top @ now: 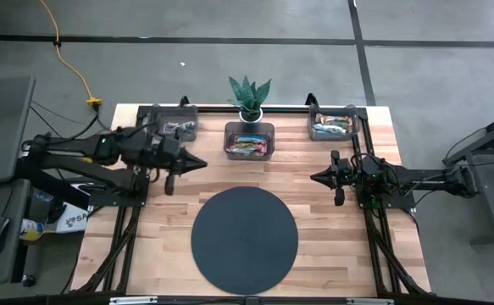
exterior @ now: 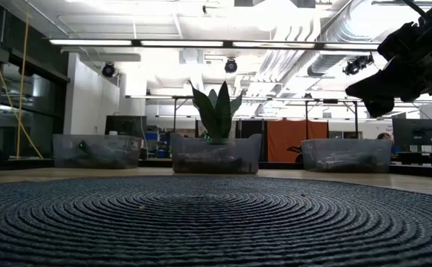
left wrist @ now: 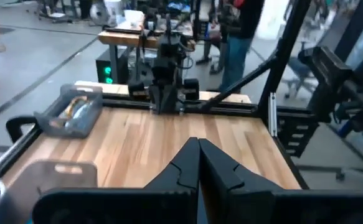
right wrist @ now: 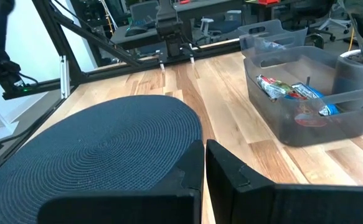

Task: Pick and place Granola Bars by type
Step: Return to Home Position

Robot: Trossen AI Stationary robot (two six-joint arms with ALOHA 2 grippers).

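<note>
High view, binned granola bars (top: 249, 146), print illegible, left claw (top: 197, 164), right claw (top: 317, 177) closed

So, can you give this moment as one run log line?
left hand: shut, empty, near left bin | right hand: shut, empty, near right bin | granola bars: in three bins | mat: no bars

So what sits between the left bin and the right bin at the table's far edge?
The middle bin, holding granola bars, with a potted plant just behind it. The high view shows this plainly.
</note>
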